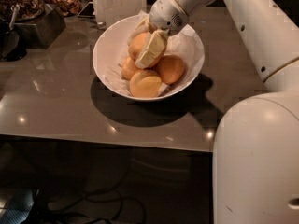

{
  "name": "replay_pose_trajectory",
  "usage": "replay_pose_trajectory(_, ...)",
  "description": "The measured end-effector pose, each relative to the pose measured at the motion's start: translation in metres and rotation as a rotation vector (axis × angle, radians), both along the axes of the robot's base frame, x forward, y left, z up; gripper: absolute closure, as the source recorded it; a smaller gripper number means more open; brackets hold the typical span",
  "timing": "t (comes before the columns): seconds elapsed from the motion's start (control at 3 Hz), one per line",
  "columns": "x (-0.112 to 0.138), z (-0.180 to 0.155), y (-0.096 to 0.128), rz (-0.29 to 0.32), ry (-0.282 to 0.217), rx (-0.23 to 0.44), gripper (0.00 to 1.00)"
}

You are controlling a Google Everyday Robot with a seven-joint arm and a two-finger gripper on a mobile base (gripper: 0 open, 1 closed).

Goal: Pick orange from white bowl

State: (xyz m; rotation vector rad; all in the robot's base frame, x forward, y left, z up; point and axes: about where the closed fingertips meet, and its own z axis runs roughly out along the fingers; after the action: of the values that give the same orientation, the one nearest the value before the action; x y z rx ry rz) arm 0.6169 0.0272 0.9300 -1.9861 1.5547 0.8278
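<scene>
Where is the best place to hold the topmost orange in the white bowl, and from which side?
Across its round middle, from above: the orange sits highest, atop the other fruits in the white bowl. The end effector is right over it.

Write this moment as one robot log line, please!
end effector: inside white bowl, against top orange | orange: atop fruit pile
</scene>
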Motion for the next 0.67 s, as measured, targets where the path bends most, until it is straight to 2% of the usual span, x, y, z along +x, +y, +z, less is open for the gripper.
replay_pose_trajectory(0.33, 0.0002, 0.0333, -0.0010, -0.039, -0.095, 0.031, 1.00)
replay_pose_trajectory(0.67, 0.0008, 0.0334, -0.0005, -0.040, -0.096, 0.033, 1.00)
